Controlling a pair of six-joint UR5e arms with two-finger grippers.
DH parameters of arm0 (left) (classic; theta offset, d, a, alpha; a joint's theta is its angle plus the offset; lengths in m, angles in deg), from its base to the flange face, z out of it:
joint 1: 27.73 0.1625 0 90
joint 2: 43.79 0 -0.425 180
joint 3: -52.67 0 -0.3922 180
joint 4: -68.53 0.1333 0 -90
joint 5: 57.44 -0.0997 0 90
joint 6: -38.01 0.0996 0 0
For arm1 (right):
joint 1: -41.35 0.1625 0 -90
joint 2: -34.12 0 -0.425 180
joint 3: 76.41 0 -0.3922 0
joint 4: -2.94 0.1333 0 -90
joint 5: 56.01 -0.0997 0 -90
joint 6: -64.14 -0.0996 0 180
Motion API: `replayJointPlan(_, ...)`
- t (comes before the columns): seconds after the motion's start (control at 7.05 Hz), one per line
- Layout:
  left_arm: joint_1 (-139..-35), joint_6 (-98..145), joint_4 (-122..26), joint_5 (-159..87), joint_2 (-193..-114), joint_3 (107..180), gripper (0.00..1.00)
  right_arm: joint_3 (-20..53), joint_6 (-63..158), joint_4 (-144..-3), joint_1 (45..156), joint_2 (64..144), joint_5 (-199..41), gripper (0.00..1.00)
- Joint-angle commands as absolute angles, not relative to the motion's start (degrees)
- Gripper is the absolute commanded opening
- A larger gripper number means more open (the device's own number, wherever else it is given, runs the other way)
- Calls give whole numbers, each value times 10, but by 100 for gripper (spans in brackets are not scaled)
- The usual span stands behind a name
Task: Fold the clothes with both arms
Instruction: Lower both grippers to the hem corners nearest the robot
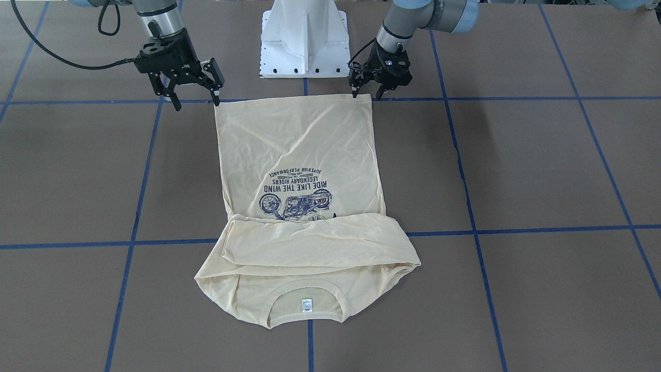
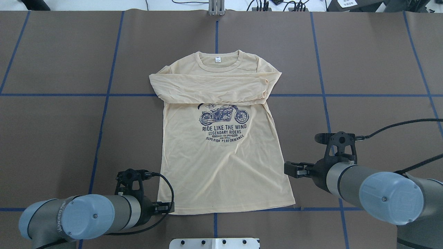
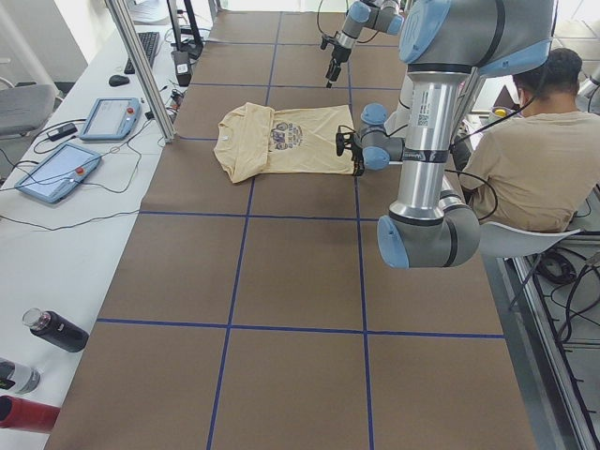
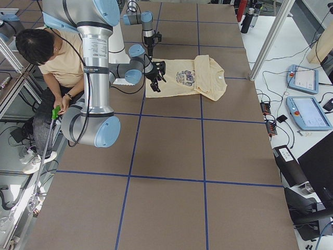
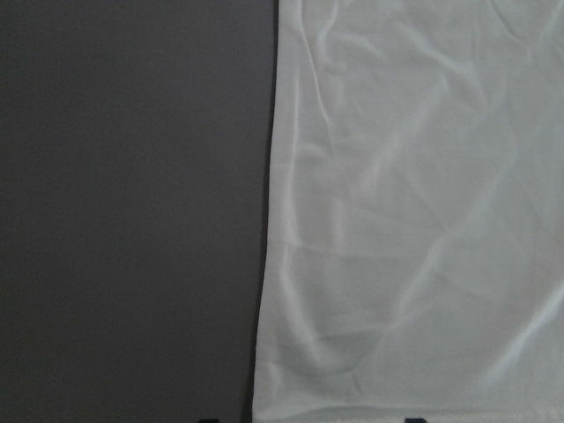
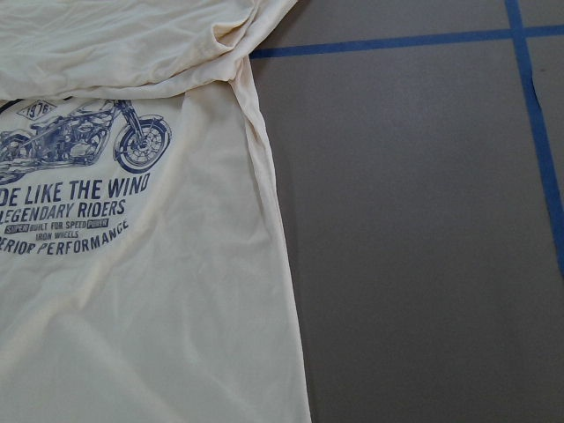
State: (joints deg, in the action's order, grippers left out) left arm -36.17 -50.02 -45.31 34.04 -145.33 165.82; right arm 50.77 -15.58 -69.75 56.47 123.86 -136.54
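Note:
The clothes are one cream-yellow long-sleeved T-shirt (image 1: 299, 150) (image 2: 225, 166) lying flat with the motorcycle print up. Both sleeves are folded across the chest, and the collar points away from the robot. My left gripper (image 1: 366, 94) (image 2: 166, 207) stands open, low at the hem corner on its side. The left wrist view shows the shirt's side edge and hem (image 5: 414, 220). My right gripper (image 1: 195, 101) (image 2: 292, 170) is open and holds nothing, just beside the other hem corner. The right wrist view looks down on the print and side seam (image 6: 159, 308).
The white base pedestal (image 1: 303, 39) (image 2: 214, 243) stands just behind the hem. Blue tape lines cross the brown table. A seated person (image 3: 534, 159) (image 4: 52, 57) is beside the robot. Tablets (image 3: 56, 173) and bottles (image 3: 56, 330) lie along the side bench.

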Motion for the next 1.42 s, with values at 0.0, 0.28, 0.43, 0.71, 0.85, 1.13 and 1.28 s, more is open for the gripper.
replayJointPlan(0.0, -361, -501, -454, 341, -1454, 1655, 61, 508, -156, -697, 565, 1239, -1365, 100)
replayJointPlan(0.28, -361, -501, -454, 341, -1454, 1656, 44, 508, -156, -697, 565, 1239, -1365, 100)
replayJointPlan(0.43, -361, -501, -454, 341, -1454, 1657, 31, 508, -156, -697, 565, 1239, -1365, 100)
replayJointPlan(0.71, -362, -501, -453, 340, -1451, 1663, 0, 508, -156, -697, 565, 1240, -1365, 100)
replayJointPlan(0.85, -363, -501, -453, 340, -1451, 1666, 0, 508, -156, -697, 564, 1242, -1363, 100)
replayJointPlan(1.13, -364, -502, -450, 343, -1450, 1695, 0, 502, -158, -698, 545, 1244, -1333, 100)
replayJointPlan(1.28, -364, -502, -449, 344, -1452, 1701, 0, 495, -166, -697, 539, 1244, -1330, 98)
